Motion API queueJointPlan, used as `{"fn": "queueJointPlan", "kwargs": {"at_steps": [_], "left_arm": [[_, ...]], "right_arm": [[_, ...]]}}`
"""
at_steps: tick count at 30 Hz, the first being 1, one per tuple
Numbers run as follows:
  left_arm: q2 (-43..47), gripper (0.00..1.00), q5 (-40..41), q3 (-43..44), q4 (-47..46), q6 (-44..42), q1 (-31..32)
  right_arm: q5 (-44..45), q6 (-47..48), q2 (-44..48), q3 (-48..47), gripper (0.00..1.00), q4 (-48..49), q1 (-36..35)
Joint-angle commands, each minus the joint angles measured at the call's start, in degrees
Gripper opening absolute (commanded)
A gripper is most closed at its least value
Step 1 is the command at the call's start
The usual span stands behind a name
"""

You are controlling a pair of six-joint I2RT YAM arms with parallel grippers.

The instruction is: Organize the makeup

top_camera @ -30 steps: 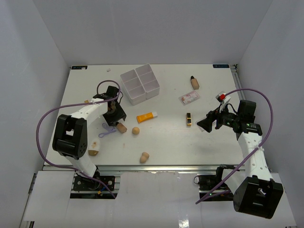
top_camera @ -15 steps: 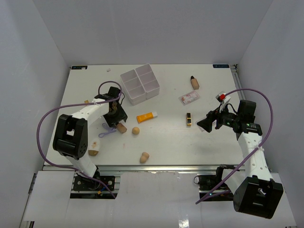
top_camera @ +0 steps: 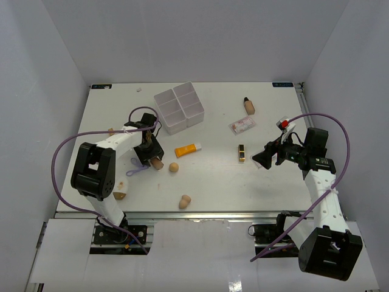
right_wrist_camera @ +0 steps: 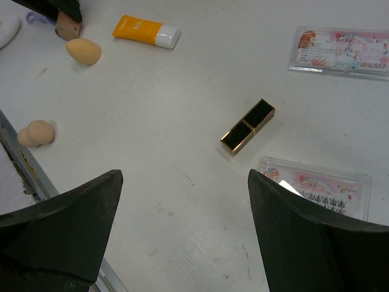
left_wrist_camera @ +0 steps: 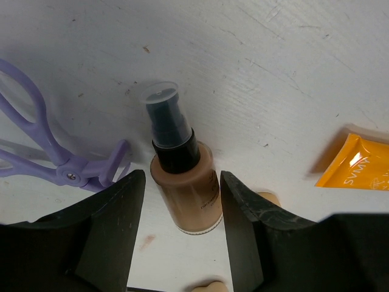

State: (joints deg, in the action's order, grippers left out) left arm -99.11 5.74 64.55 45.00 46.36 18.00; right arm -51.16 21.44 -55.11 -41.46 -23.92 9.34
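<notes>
white tabletop (left_wrist_camera: 273,73) carries a foundation bottle (left_wrist_camera: 185,194) lying flat inside the wide-open left claw (left_wrist_camera: 181,210), pump cap pointing away; probably rigid, slippery glass, so grip the tan body squarely.

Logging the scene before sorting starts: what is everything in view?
box: one, white, four compartments, far centre.
foundation bottles: two, skin-tone; one left of centre, the other far right.
tube: one, orange, centre.
sponges: two clear, beige, near centre; second nearer.
lipstick: one, black-gold, right of centre.
packets: two, pinkish, by lipstick; second.
curler: one, purple, beside left bottle.
beige-white item: one, unidentifiable, by left arm base.
left gripper: open, straddling left bottle.
right gripper: open, empty.
</notes>
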Motion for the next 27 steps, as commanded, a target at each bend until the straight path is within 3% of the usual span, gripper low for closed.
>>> {"fn": "queueJointPlan", "kwargs": {"at_steps": [1, 5, 12, 18, 27], "left_arm": [[0.14, 0.59, 0.24, 0.31, -0.14, 0.09, 0.28], [-0.7, 0.54, 0.2, 0.94, -0.88, 0.11, 0.28], [-0.82, 0.32, -1.77, -0.04, -3.42, -0.75, 0.28], [3.61, 0.02, -2.52, 0.93, -6.64, -6.91, 0.87], [9.6, 0.0, -8.59, 8.77, -14.94, -25.98, 3.93]], "right_arm": [[-0.74, 0.01, 0.97, -2.57, 0.9, -0.07, -0.25], [-0.6, 0.1, 1.05, -2.57, 0.9, -0.16, -0.2], [-0.44, 0.18, 0.89, -2.57, 0.9, -0.16, -0.2], [-0.64, 0.48, 0.74, -2.57, 0.9, -0.16, -0.2], [-1.21, 1.06, 0.28, -2.32, 0.9, -0.16, -0.2]]}}
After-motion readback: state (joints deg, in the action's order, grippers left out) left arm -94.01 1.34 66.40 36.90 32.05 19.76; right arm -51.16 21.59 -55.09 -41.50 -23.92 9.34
